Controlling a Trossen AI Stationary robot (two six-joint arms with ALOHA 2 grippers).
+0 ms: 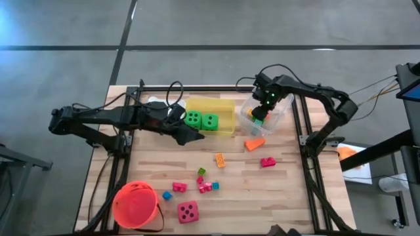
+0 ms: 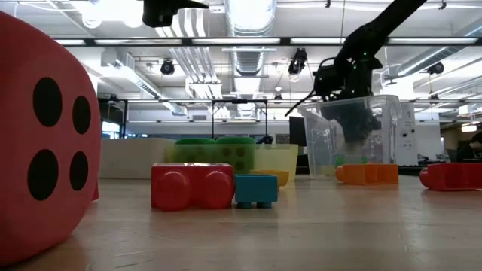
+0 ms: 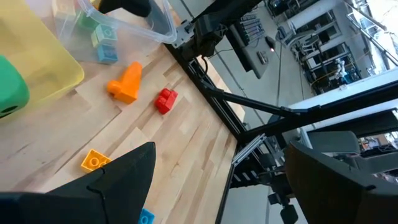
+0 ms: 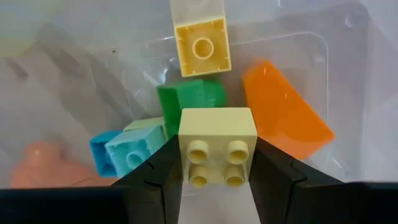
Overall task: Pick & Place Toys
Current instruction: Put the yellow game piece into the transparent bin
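**Sorting partly done, loose toys still on the counter**

Largest first: the pink-red die (image 1: 188,211) still sits on the counter (image 1: 282,196) beside the orange-red bucket (image 1: 136,204), while two green dice (image 1: 201,120) already lie in the yellow bin (image 1: 223,105). The orange wedge (image 1: 254,143) and scattered small blocks (image 1: 207,186) remain to be placed. The right end effector (image 4: 217,177), over the clear bin (image 1: 283,115), is clamped on a pale yellow block (image 4: 217,152). The left end effector (image 1: 194,137) hangs with fingers apart, empty, just beside the yellow bin.

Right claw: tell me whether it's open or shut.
Shut on a pale yellow block: the right claw has its fingers pressed against both sides of it, above the clear bin.
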